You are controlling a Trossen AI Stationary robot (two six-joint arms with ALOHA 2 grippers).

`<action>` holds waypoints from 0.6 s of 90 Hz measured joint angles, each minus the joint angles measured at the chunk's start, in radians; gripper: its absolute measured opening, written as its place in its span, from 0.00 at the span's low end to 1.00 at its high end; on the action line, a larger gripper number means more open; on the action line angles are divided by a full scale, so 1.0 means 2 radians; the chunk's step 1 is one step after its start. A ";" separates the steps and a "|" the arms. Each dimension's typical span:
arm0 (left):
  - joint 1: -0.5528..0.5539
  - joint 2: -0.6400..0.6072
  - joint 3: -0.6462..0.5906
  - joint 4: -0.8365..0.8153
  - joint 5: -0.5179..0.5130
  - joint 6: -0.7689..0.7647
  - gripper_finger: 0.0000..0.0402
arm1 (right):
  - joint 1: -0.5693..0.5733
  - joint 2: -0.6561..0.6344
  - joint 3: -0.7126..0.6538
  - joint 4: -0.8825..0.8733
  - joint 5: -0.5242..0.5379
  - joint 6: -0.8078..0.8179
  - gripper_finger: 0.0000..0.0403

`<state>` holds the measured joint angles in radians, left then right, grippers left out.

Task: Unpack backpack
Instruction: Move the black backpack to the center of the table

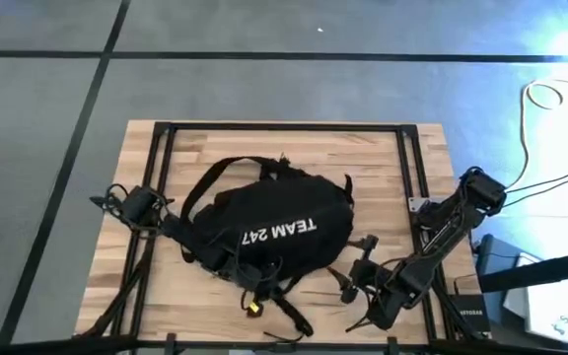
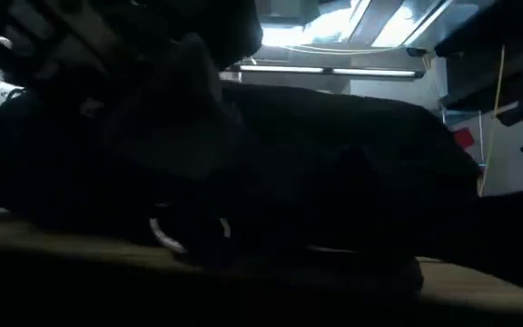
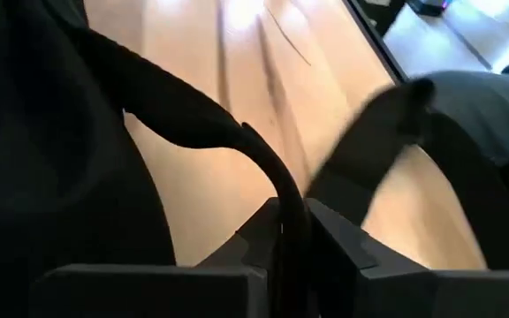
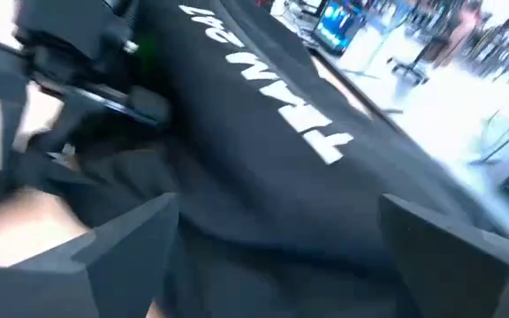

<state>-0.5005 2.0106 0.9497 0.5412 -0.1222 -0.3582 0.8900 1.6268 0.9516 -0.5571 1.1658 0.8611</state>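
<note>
Large rounded black fabric backpack (image 1: 269,232) lies mid-counter on the pale wooden-plank counter (image 1: 373,158), white "TEAM 247" lettering facing up, straps trailing toward the near edge.

Left claw (image 3: 292,231) at the backpack's left near side, clamped on a thin black strap (image 3: 193,124) running between its fingers; likely pinning or lifting that side so the bag stays put for opening.

Right claw (image 4: 277,234) just off the backpack's right near corner, fingers spread wide, holding nothing, aimed at the lettered side. Probably lining up for a zipper or flap, though no zipper pull can be made out.

Bag looks closed; nothing unpacked on the counter yet.
</note>
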 joint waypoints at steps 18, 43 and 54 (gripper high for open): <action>-0.006 -0.023 0.000 0.016 0.002 0.018 0.08 | -0.032 0.000 0.001 0.007 0.035 -0.062 0.92; -0.009 -0.104 -0.002 0.015 0.007 0.128 0.08 | -0.116 0.000 0.001 0.040 0.125 -0.082 0.92; -0.010 -0.127 -0.002 -0.003 0.016 0.164 0.08 | -0.138 0.000 0.001 0.049 0.128 -0.081 0.90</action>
<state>-0.5204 1.7568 0.9466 0.5353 -0.0902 -0.0310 0.6138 1.6268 0.9539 -0.4589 1.4212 0.6985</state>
